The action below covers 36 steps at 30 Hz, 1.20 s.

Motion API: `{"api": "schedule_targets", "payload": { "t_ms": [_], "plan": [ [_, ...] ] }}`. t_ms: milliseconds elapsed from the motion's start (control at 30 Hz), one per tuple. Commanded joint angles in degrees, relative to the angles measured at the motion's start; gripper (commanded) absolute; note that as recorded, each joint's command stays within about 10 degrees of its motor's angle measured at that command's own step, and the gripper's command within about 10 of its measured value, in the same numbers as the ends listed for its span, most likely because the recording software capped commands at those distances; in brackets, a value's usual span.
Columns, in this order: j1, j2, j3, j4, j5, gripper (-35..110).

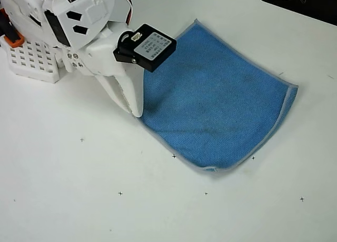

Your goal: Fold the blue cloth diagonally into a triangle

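In the overhead view, the smooth white table (79, 200) carries small black cross marks. On it lies the blue cloth (216, 105), nubby microfibre with pale stitched edging, right of centre; it looks folded, one edge curved, its long axis running from upper left to lower right. The glossy white plastic gripper (136, 111) points down at the cloth's left edge; its fingers are closed.

Overhead view: we record bright, even, diffuse light. We note soft, faint shadows under the gripper (136, 111) and along the blue cloth (216, 100) edge on the white table (79, 200). Focus sharp throughout; no glare or blur.
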Motion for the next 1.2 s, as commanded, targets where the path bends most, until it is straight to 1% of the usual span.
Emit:
{"api": "schedule_targets", "payload": {
  "t_ms": [0, 67, 267, 600, 867, 900, 967, 1167],
  "plan": [
    [-1.93, 7.03, -5.27, -1.23, -1.76, 11],
    [-1.93, 7.03, -5.27, -1.23, -1.76, 11],
    [-1.93, 7.03, -5.27, -1.23, -1.76, 24],
    [-2.46, 6.94, -5.54, -0.88, -1.41, 24],
    [-4.31, 6.94, -11.43, -1.14, 2.46, 24],
    [-2.90, 5.54, -12.66, -1.23, 2.20, 24],
    [-0.44, -2.81, -15.80, -2.99, 2.29, 24],
    [2.55, -17.82, -23.80, -9.05, 8.17, 24]
  ]
}}
